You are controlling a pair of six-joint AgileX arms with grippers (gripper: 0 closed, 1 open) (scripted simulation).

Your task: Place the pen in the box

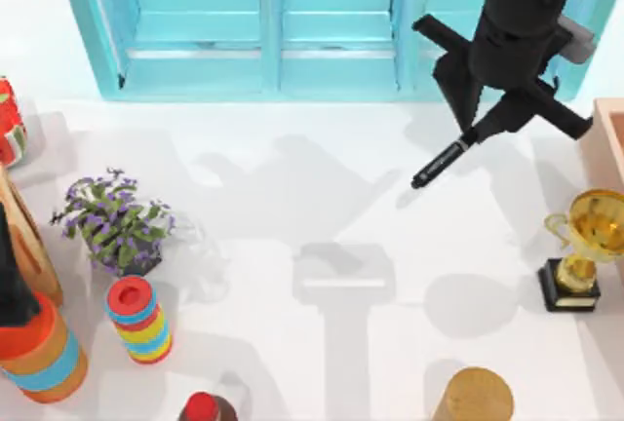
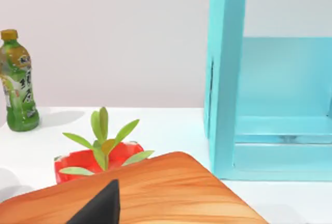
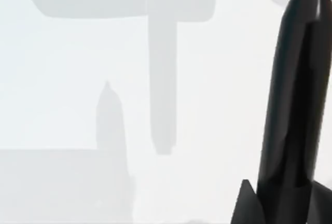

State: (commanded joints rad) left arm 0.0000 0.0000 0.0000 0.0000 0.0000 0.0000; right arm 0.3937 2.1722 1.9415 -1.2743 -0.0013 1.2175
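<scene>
Top view first: the right gripper [image 1: 480, 132] hangs near the far right of the white table [image 1: 292, 207], just in front of the turquoise cabinet [image 1: 263, 31], its fingers closed on the pen [image 1: 441, 162], which slants down and to the left from them, above the tabletop. The salmon-pink box [image 1: 606, 138] sits at the right edge, cut off by the frame, just beside the gripper. A gold trophy [image 1: 583, 246] on a dark base stands nearer, along the same edge. The middle of the table is bare and wide. Along the left edge crowd a purple-flowered plant [image 1: 115, 221], a striped stack of coloured rings [image 1: 138, 319] and an orange and blue banded pot [image 1: 44, 353]; a round wooden cylinder [image 1: 475, 397] stands at the near edge. Left wrist view adds a green drink bottle [image 2: 18, 84], a leafy plant in a red pot [image 2: 104, 154], a curved wood-grain surface [image 2: 171, 193] and the cabinet's open side; whether the left gripper [image 2: 98, 206], at the table's left side, is open or closed cannot be told. Right wrist view shows the pen's smooth black tapering barrel [image 3: 295, 94] held between dark fingers [image 3: 246, 203] over plain white tabletop crossed by grey shadows.
</scene>
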